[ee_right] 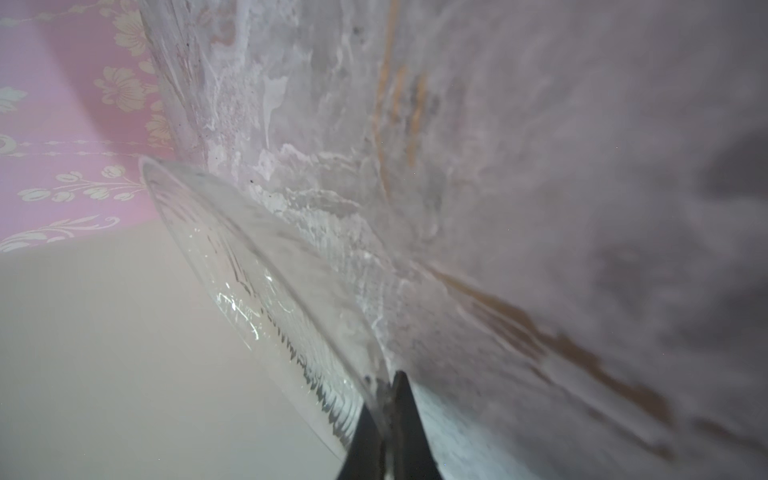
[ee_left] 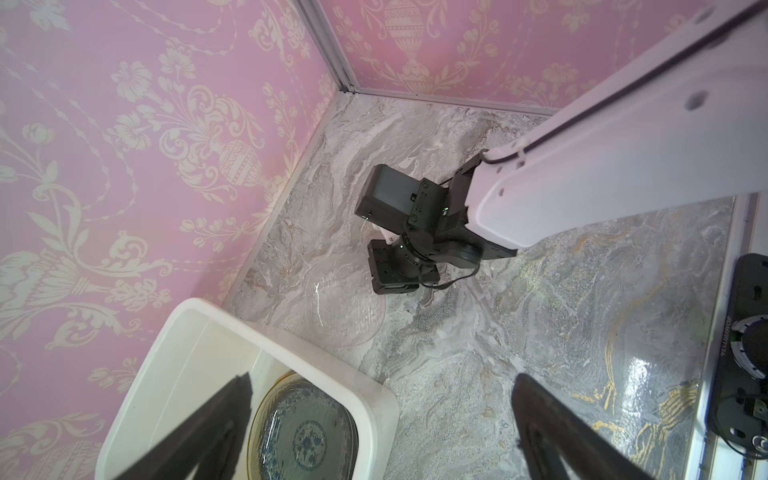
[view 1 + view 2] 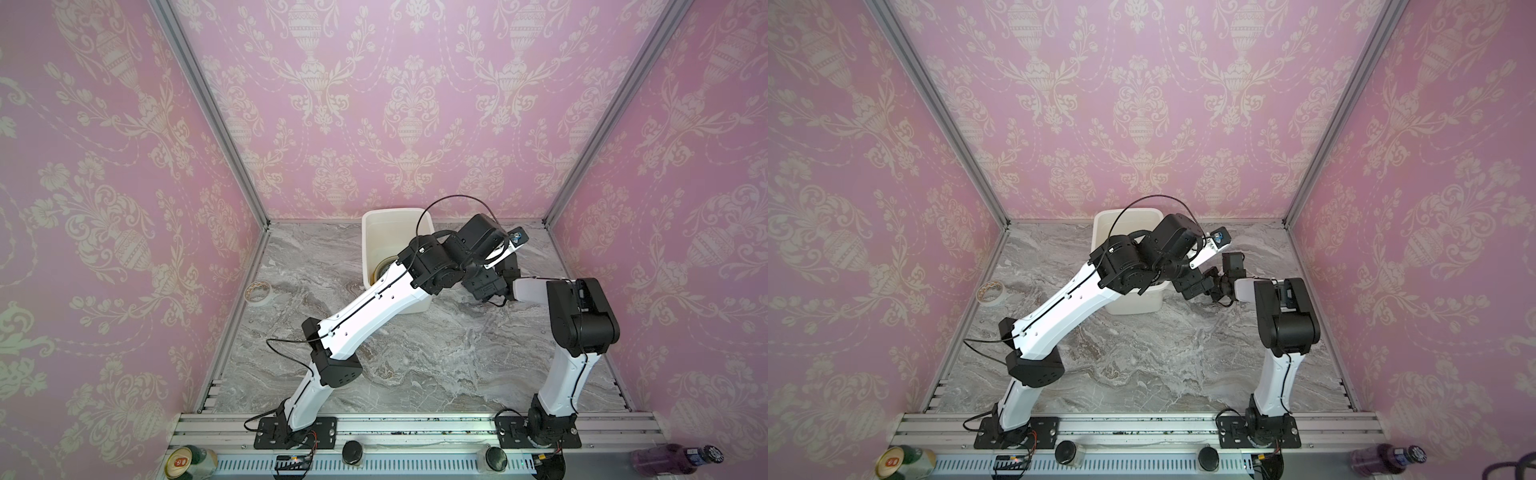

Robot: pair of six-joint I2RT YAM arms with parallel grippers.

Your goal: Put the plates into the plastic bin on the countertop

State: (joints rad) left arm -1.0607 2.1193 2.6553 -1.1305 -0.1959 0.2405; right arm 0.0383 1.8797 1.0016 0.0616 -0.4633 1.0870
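Note:
The white plastic bin point(image 3: 374, 220) point(image 2: 324, 345) stands at the back of the grey marble countertop point(image 3: 436, 353). Inside it a blue-patterned plate point(image 2: 307, 432) lies on a yellow-rimmed plate point(image 2: 272, 390). A clear glass plate point(image 2: 345, 307) point(image 1: 257, 282) lies on the countertop just right of the bin. My right gripper point(image 1: 386, 399) point(image 2: 386, 286) is shut on its near rim. I cannot tell whether that edge is raised. My left gripper point(image 2: 382, 415) hangs wide open and empty above the bin's near right corner.
My left arm point(image 3: 374, 303) reaches diagonally across the bin and hides much of it in both top views. A roll of tape point(image 3: 257, 293) lies by the left wall. Pink walls close in three sides. Cans and a bottle point(image 3: 673, 459) stand outside the front rail.

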